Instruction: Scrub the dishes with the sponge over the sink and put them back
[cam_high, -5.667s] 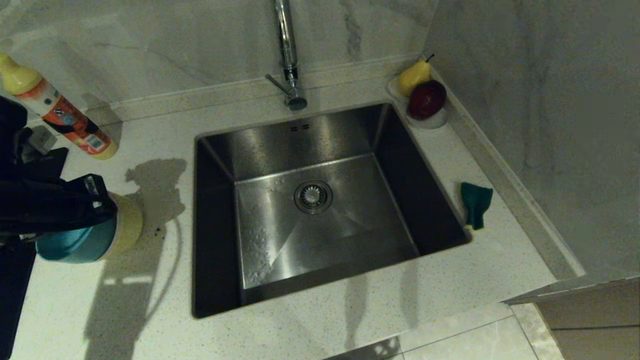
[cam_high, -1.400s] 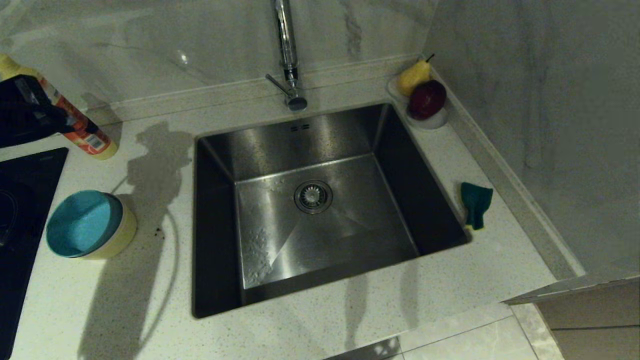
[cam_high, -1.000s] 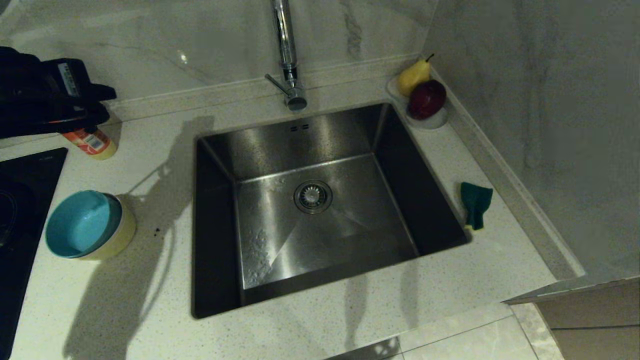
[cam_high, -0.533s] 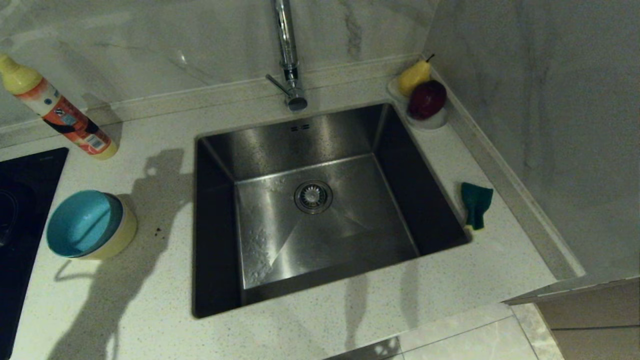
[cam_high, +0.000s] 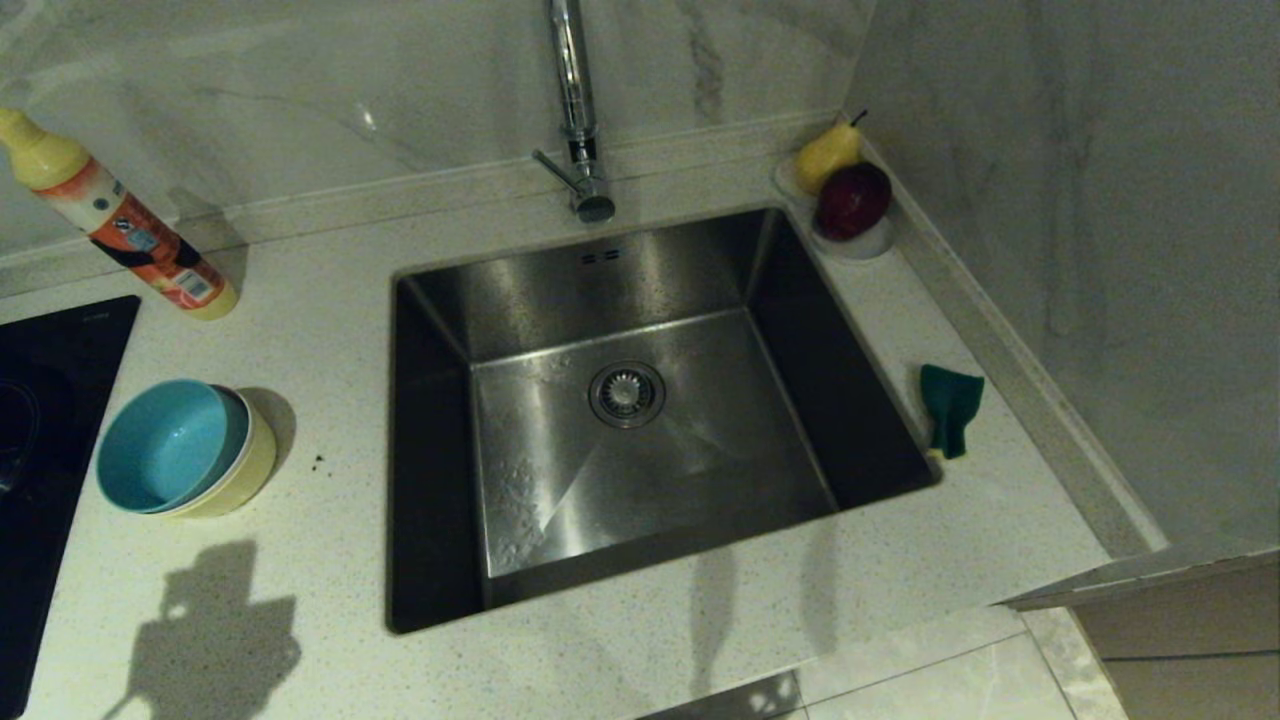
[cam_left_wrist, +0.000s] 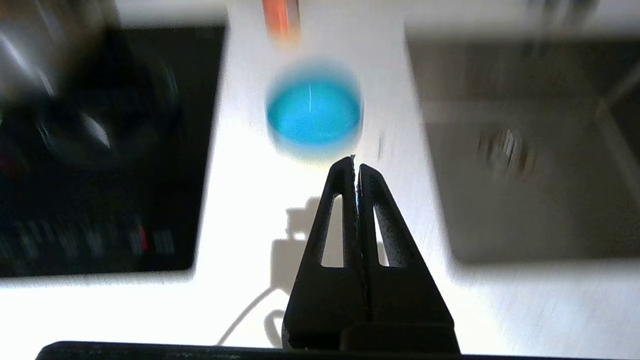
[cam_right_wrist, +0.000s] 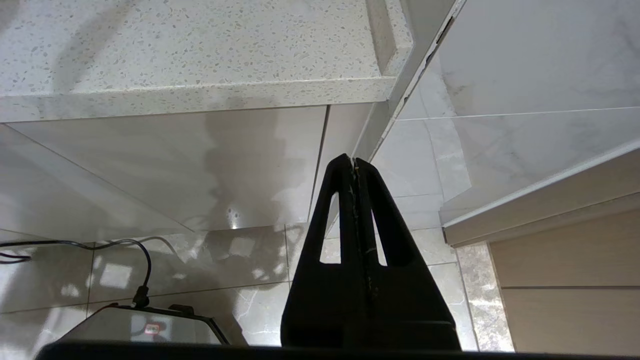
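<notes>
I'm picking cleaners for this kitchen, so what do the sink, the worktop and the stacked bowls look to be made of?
Sink: brushed stainless steel, going by its grey streaky sheen.
Worktop: pale speckled stone or composite, smooth.
Stacked bowls: likely plastic, with flat blue and yellow colour and a soft gloss.

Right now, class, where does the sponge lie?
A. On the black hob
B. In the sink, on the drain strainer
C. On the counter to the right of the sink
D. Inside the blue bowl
C: in the head view the sponge lies on the speckled counter just past the right rim of the sink, far from the blue bowl on the other side.
</notes>
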